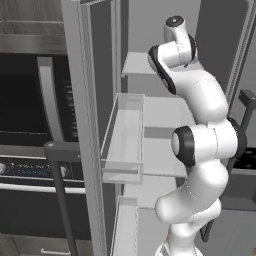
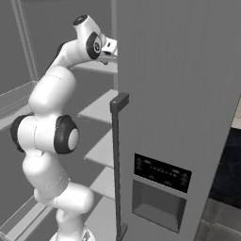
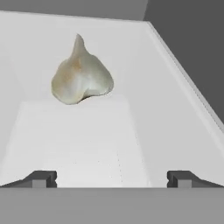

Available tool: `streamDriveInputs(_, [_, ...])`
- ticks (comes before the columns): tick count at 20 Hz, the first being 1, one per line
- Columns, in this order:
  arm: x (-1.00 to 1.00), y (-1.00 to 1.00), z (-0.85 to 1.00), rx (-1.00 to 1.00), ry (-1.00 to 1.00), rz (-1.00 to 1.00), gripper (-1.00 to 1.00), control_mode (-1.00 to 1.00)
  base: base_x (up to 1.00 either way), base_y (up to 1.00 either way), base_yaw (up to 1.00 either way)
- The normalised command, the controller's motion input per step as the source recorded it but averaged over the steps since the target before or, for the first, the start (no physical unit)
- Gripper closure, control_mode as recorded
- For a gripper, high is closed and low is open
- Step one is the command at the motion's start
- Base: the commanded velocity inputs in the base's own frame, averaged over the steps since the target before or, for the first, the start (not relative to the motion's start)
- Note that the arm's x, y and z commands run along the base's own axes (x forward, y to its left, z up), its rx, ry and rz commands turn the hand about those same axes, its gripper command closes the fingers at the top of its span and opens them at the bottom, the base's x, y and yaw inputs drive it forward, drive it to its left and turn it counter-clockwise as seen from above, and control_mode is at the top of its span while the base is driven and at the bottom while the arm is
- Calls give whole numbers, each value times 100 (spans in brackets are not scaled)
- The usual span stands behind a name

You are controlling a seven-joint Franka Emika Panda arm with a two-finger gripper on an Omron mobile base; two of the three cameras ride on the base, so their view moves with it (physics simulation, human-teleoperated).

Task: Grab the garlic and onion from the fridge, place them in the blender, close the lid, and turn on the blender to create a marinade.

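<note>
With the fridge (image 1: 90, 125) standing open and the arm reaching onto one of its upper white shelves (image 3: 78, 140), the step in hand looks like the first pick — the garlic. In the hand view, the garlic bulb (image 3: 81, 76) rests on the shelf, left of centre and towards the back, its pointed tip up and slightly tilted; the shelf's right wall (image 3: 183, 87) runs off to the right. The gripper (image 3: 111, 178) has its jaws spread wide with nothing between them, well short of the bulb.

To do this well, I would shift the hand leftward first so the bulb sits midway between the fingertips (image 3: 41, 178), then go forward low over the shelf. Close across the fat lower body, not the tapering neck — a bulb pinched high would likely slip out. From the right base view, the closed right-hand door (image 2: 179, 94) stands close beside the wrist, so the withdrawal should probably come straight back.
</note>
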Motion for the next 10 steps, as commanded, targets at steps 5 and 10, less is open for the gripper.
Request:
streamDriveInputs(5, [60, -4, -7, 3, 7, 1, -100, -100, 0, 0, 0])
streamDriveInputs(10, [51, -25, -4, 8, 0, 0, -100, -100, 0, 0, 0])
